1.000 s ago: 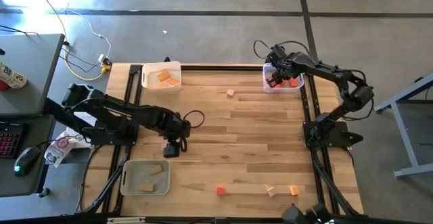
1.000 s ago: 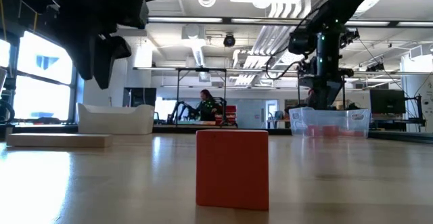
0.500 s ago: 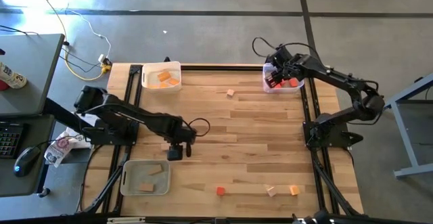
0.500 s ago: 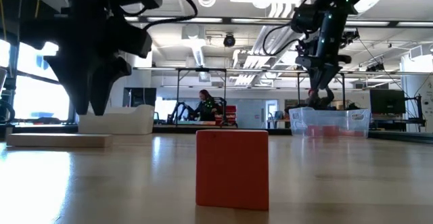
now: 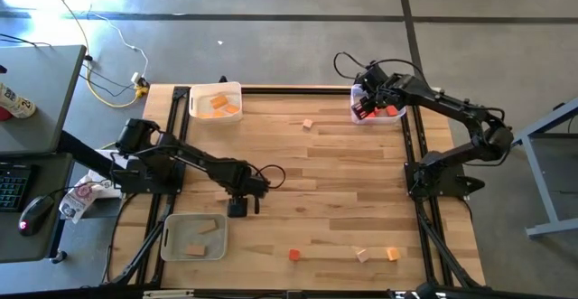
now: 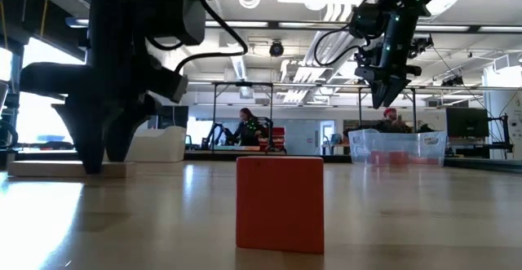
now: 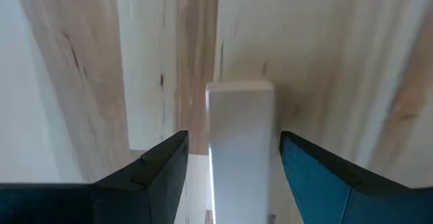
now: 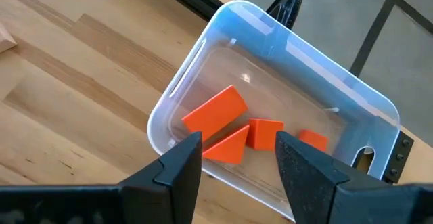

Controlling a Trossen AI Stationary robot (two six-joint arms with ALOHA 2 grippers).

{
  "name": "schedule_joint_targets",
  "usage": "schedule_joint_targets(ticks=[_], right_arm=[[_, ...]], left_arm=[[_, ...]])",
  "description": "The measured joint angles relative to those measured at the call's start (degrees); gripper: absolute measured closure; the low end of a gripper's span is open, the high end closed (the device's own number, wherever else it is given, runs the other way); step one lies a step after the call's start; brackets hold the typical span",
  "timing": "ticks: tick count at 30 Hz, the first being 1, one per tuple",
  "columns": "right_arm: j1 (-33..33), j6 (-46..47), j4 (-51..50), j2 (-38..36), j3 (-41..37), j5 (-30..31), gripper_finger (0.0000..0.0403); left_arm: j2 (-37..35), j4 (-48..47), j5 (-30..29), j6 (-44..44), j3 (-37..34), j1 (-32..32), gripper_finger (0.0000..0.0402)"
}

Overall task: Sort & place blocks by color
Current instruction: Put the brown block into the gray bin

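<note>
My left gripper hangs low over the table's near-left part, open. In the left wrist view its gripper has a finger on either side of a pale tan bar that lies flat on the table, with a small gap on each side. The low view shows that bar by the gripper. My right gripper is open and empty above the far-right tray; the right wrist view shows red blocks lying in that tray.
A far-left tray holds orange blocks and a near-left tray holds tan ones. Loose on the table are a tan block at the far middle, and a red, a tan and an orange block by the near edge.
My left gripper has come down until its fingers stand by the tan bar. My right gripper has risen out of the far-right tray and now hangs above it.
</note>
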Motion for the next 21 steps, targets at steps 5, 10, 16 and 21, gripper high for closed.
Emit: schedule_joint_targets(ticks=[5,10,16,21], right_arm=[[0.00,0.02,-0.04,0.00,0.00,0.00,0.0231],[0.00,0.02,-0.23,0.00,0.00,-0.28,0.0231],[0.00,0.04,-0.24,0.00,0.00,-0.33,0.0231],[0.00,0.62,-0.24,0.00,0.00,-0.39,0.0231]], left_arm=[[2.18,0.59,0.14,0.19,0.25,0.00,0.0184],[2.66,0.75,0.28,0.56,0.24,0.00,0.0208],[2.71,0.82,0.63,1.94,0.17,0.00,0.0290],[1.97,0.86,0.45,2.77,0.11,0.00,0.0305]])
